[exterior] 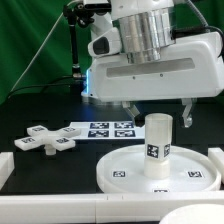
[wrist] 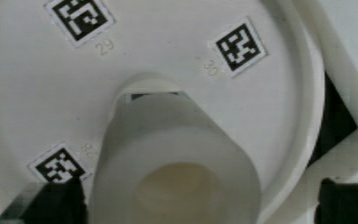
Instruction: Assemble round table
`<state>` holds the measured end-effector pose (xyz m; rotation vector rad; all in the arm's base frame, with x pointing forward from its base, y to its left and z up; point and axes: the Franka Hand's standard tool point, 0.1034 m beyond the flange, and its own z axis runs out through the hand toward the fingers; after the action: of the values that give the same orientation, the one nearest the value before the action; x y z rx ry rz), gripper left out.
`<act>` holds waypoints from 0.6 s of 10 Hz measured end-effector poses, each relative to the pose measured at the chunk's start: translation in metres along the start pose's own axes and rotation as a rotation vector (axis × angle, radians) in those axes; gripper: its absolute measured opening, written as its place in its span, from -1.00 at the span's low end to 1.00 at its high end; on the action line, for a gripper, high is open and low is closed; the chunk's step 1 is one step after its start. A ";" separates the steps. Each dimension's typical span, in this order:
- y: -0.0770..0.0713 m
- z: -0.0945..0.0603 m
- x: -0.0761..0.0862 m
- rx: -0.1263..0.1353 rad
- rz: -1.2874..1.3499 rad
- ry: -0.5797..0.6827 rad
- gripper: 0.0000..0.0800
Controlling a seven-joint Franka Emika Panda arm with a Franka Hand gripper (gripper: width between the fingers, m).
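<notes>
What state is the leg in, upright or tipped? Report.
Upright: the leg stands on end on the round disc.

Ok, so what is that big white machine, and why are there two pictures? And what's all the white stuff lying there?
The big white machine is a robot arm. Its hand is a gripper with two fingers, and it hangs just above the leg. The fingers look spread apart and seem to hold nothing.

One picture, the exterior view, comes from a camera standing off the arm. The other, the wrist view, comes from a camera on the robot's wrist, looking down.

On the black table lies a round disc, and the short leg stands upright on it. At the exterior view's left lies a cross-shaped piece, beside a flat marker board. The little black-and-white squares are tags.
</notes>
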<state>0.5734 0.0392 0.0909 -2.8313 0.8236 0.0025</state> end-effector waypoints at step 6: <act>-0.001 0.003 -0.002 -0.042 -0.622 0.006 0.62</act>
<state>0.5724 0.0418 0.0883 -2.9969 -0.0828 -0.0765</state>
